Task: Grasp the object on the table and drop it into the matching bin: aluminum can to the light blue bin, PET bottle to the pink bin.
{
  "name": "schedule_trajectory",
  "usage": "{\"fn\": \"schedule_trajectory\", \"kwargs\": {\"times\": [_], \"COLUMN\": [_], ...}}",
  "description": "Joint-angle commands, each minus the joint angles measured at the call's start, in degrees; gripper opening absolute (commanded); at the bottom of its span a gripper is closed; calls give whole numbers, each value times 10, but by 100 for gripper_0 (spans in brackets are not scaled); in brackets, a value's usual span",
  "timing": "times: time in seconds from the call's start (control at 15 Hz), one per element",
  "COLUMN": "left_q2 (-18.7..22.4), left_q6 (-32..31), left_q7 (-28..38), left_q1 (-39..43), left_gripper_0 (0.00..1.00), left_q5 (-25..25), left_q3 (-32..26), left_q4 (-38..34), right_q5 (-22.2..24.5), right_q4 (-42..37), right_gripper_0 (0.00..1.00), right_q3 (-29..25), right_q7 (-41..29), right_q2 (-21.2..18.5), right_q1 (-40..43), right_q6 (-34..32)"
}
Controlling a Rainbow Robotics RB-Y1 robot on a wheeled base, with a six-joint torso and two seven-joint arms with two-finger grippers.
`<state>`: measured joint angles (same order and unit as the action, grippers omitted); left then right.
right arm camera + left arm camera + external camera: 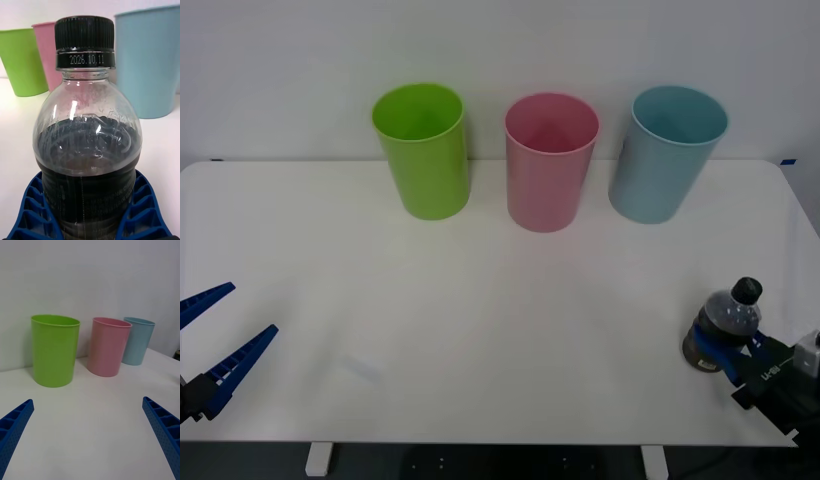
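the right gripper (725,350) has its blue fingers (32,210) clamped round the pet bottle (723,324), upright at the table's (480,330) near right corner; the pink bin (550,160) stands far off to its left. the left gripper (215,335) waits, spread apart.

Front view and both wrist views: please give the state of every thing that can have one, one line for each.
PET bottle: upright on the table, cap on, partly full of dark liquid.
Right pincer: shut on the bottle's lower body.
Left pincer: open, holding nothing, at the table's left front.
Pink bin: upright, nothing seen inside.
Light blue bin: upright, nothing seen inside.
Lime green bin: upright, nothing seen inside.
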<state>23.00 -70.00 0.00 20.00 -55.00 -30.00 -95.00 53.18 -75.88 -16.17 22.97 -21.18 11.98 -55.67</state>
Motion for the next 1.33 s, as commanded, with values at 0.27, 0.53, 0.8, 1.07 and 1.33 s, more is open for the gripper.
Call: {"fn": "schedule_trajectory", "kwargs": {"times": [0.27,0.53,0.8,1.07,1.33], "left_q2": [0,0,0,0,0], "left_q6": [0,0,0,0,0], "left_q7": [0,0,0,0,0], "left_q1": [0,0,0,0,0], "left_gripper_0": [100,100,100,100,100], "left_q5": [0,0,0,0,0], "left_q3": [0,0,0,0,0], "left_q4": [0,0,0,0,0], "right_q5": [1,1,1,-27,-48], "right_q4": [-81,-158,-220,-259,-266], "right_gripper_0": [0,0,0,0,0], "right_q3": [-3,-4,-5,-3,-2], "right_q7": [-99,-181,-264,-310,-318], "right_q2": [-7,-15,-35,-69,-106], "right_q1": [20,31,30,15,-32], "right_q6": [19,31,36,39,34]}}
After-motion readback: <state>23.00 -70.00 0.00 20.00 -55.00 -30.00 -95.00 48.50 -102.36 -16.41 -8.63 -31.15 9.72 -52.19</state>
